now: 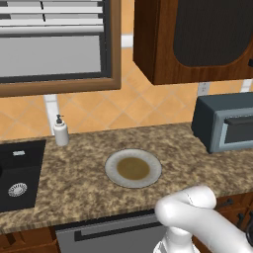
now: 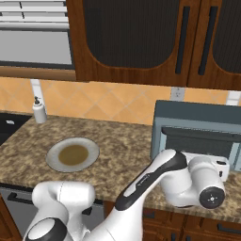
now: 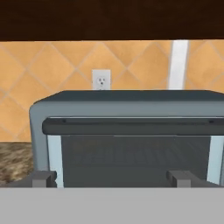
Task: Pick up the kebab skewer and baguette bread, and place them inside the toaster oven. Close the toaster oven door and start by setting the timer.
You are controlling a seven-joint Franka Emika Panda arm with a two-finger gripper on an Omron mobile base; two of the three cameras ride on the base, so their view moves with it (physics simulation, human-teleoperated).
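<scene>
- The toaster oven point(image 3: 127, 131) stands squarely ahead of the gripper point(image 3: 111, 178), close in, backed against the tiled wall. That head-on line suits work at its front face.
- The toaster oven door point(image 3: 131, 159) is directly beyond the fingertips, looking upright and shut, its dark handle bar point(image 3: 131, 126) running across just above the gripper's line. I judge the hand is aimed here either to open it or to deal with the controls; I cannot tell which.
- The white arm point(image 2: 155, 181) reaches forward from the base, its wrist level with the oven front.
- The plate point(image 1: 133, 168) lies well off to the gripper's left on the granite counter point(image 1: 79, 173). It carries a brownish centre; I can make out no kebab skewer or baguette bread on it or elsewhere, and the dark glass hides the oven's inside.
- The gripper's 2 fingertips point(image 3: 43, 178) stand wide apart, with nothing between them.
- A soap dispenser point(image 1: 61, 131) stands further left, by the sink point(image 1: 20, 173).
- A wall outlet point(image 3: 101, 80) sits above and behind the oven.
</scene>
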